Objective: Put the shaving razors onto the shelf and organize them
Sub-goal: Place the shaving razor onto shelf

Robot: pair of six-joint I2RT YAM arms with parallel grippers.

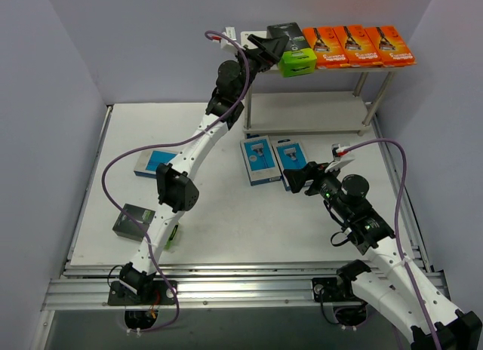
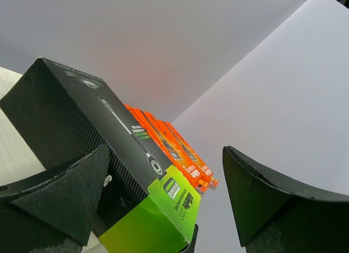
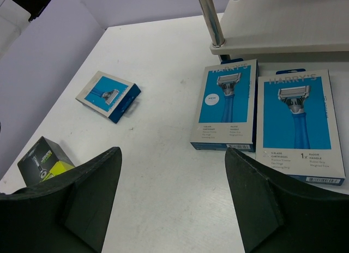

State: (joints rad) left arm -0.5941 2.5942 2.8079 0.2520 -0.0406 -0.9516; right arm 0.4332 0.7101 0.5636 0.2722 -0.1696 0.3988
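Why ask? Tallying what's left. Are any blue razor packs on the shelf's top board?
No, the top board holds only three orange packs and one black-and-lime pack.

Ahead of the right claw (image 3: 172,155) two packs (image 3: 224,106) lie side by side before the shelf (image 3: 283,24); two others (image 3: 107,95) lie left.

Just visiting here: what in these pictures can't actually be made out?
- Top view: the left fingers overlap the far black pack; contact is unclear.
- Top view: the left arm crosses the near black pack; in the right wrist view the right fingers hide its lower part.
- Top view: on the shelf, the lower board hides part of the table's back.
- Right wrist view: print on the blue packs is too small.
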